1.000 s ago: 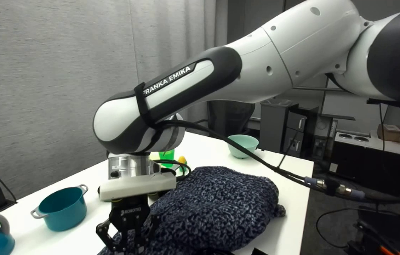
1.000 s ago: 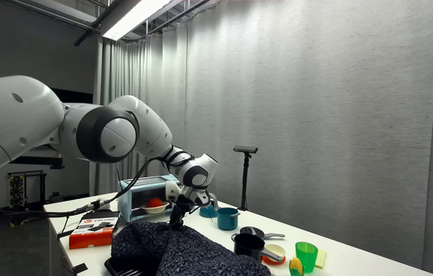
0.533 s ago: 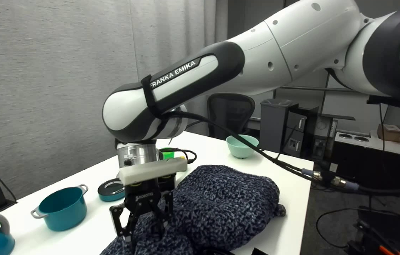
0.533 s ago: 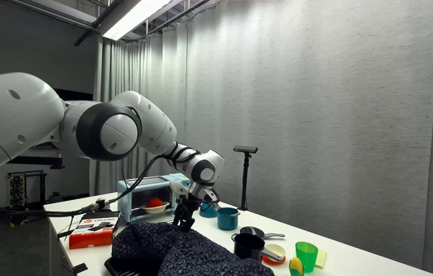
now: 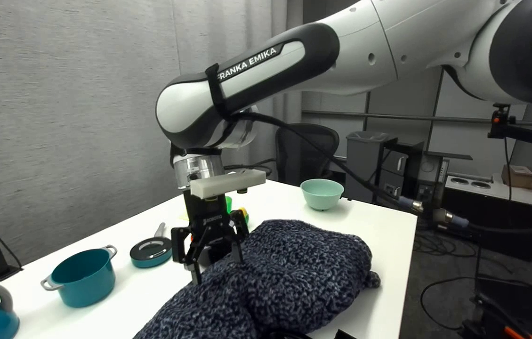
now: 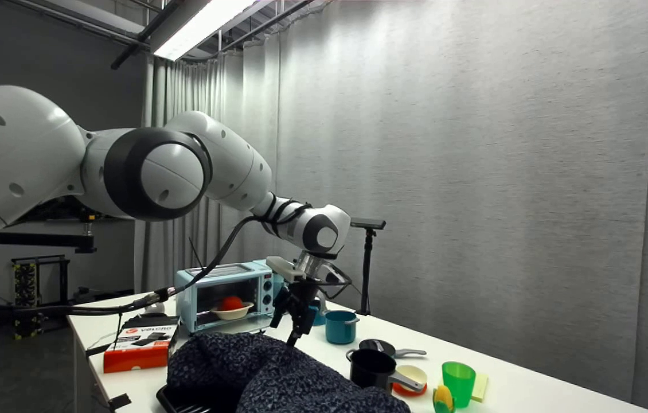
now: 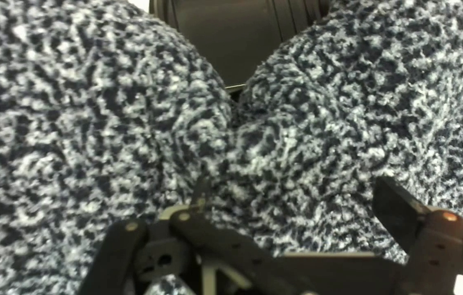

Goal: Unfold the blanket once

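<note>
Gripper (image 7: 295, 192), one, mine: jaws parted wide, holding nothing, above the blanket (image 5: 303, 278) and near the black saucepan (image 6: 369, 376). Blanket, one: speckled navy knit, heaped on the table (image 5: 143, 292) just beside that saucepan. I judge it soft, limp, fairly weighty, not slippery, hard to damage; best pinched one layer deep along its edge nearest the saucepan.

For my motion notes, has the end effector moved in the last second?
Yes: in an exterior view, the end effector has moved up and right in the picture, away from the teal pot.
</note>
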